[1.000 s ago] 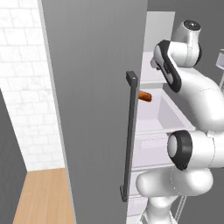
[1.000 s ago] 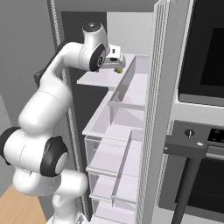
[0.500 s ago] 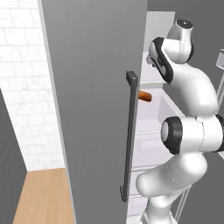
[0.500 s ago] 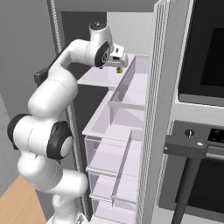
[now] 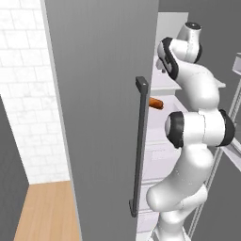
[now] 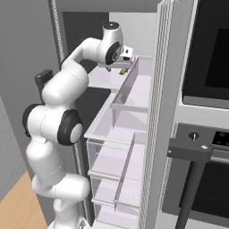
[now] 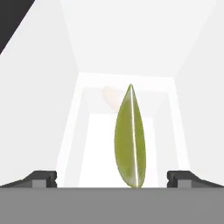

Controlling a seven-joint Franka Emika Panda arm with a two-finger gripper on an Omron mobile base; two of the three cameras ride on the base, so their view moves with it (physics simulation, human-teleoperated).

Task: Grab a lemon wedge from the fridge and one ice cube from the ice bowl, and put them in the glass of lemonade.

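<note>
The gripper (image 7: 112, 177) hangs with its two dark fingertips (image 7: 41, 178) spread wide apart, nothing between them but open air, and the lemon wedge (image 7: 130, 136) lies just ahead of that gap in the hand view: a slim, pointed, leaf-like sliver of matte olive yellow-green with a pale ridge running down its length, resting on a smooth white shelf (image 7: 109, 144) boxed in by plain white walls. From the right base view the same wedge (image 6: 122, 71) is only a tiny yellow-green fleck directly below the hand, at the top of the fridge (image 6: 112, 134), whose interior is a stack of glossy translucent white drawers and shelves. The left base view instead gives the flat grey fridge door (image 5: 103, 108) with its long, square-edged black bar handle (image 5: 138, 150), and behind its edge a rounded orange-red, carrot-like item (image 5: 156, 103) that the hand view shows only as a faint pale blur behind the wedge. The right base view also takes in a glossy black oven (image 6: 208, 112) beside the fridge.
</note>
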